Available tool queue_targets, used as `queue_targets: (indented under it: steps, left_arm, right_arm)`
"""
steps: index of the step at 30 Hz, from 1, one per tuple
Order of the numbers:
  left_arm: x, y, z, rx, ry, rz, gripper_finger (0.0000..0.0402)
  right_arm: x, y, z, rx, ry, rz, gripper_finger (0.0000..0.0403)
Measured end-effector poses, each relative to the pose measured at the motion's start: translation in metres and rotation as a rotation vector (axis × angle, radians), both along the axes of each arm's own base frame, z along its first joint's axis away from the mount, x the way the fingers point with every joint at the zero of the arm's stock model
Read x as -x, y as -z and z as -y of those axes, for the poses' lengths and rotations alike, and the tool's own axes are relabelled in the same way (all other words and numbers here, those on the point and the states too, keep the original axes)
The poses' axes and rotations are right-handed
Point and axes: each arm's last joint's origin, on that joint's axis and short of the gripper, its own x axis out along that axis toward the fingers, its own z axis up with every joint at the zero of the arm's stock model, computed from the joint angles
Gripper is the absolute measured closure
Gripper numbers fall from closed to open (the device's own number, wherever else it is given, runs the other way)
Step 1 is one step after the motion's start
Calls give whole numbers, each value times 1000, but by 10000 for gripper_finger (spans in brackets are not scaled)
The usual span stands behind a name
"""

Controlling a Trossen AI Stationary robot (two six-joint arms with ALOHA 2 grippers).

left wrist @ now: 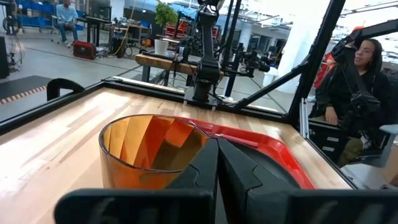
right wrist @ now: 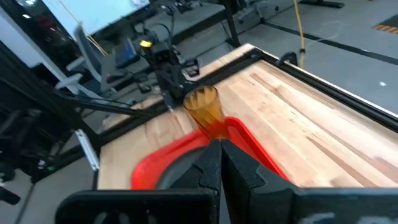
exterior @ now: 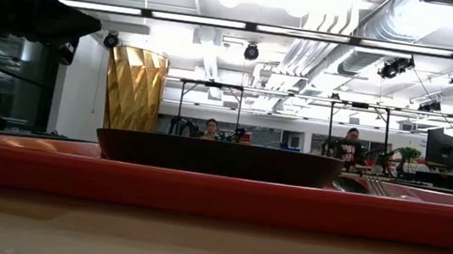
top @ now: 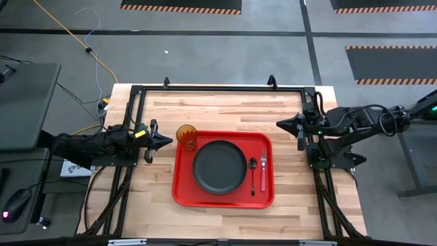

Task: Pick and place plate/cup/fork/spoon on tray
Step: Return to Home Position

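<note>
The red tray point(top: 183, 195) lies on the table's middle. On it the dark plate point(top: 219, 166) sits at the centre, the amber cup point(top: 187, 137) stands upright in the far left corner, and the dark spoon point(top: 252, 172) and pink-handled fork point(top: 263, 169) lie side by side right of the plate. My left gripper point(top: 168, 143) is shut and empty, just left of the cup and the tray. My right gripper point(top: 280, 124) is shut and empty, off the tray's far right corner. The cup also shows in the left wrist view point(left wrist: 149, 149) and the right wrist view point(right wrist: 205, 109).
A black frame point(top: 218, 89) runs along the table's far, left and right sides. Bare wooden table point(top: 225, 109) lies beyond the tray and in front of it. A person point(left wrist: 357, 81) sits beyond the table's right side.
</note>
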Motion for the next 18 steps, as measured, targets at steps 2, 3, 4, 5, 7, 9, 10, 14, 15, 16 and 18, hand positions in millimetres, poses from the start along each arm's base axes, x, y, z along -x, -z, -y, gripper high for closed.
queue_targets:
  steps: [2, 3, 4, 5, 7, 9, 10, 14, 15, 16, 18]
  left_arm:
    - [0, 0, 0, 0, 0, 0, 401]
    - [0, 0, 0, 0, 0, 0, 401]
    - [0, 0, 0, 0, 0, 0, 401]
    - [0, 0, 0, 0, 0, 0, 401]
    - [0, 0, 0, 0, 0, 0, 401]
    - [0, 0, 0, 0, 0, 0, 401]
    - [0, 0, 0, 0, 0, 0, 401]
    - [0, 0, 0, 0, 0, 0, 401]
    - [0, 0, 0, 0, 0, 0, 401]
    - [0, 0, 0, 0, 0, 0, 401]
    - [0, 0, 0, 0, 0, 0, 401]
  right_arm:
    - [1, 2, 0, 7, 11, -23, 403]
    - [1, 3, 1, 7, 12, -33, 403]
    - [3, 3, 1, 3, 13, -35, 403]
    - [6, 3, 2, -3, 15, -30, 403]
    - [8, 4, 2, -15, 12, 8, 403]
    - [13, 15, 1, -27, -3, 50, 403]
    - [14, 23, 1, -36, -13, 78, 403]
    - [21, 65, -1, -77, -44, 183, 403]
    - [22, 76, -2, -88, -52, 216, 403]
    - [22, 86, -2, -97, -60, 242, 403]
    - [24, 105, -3, -115, -73, 289, 403]
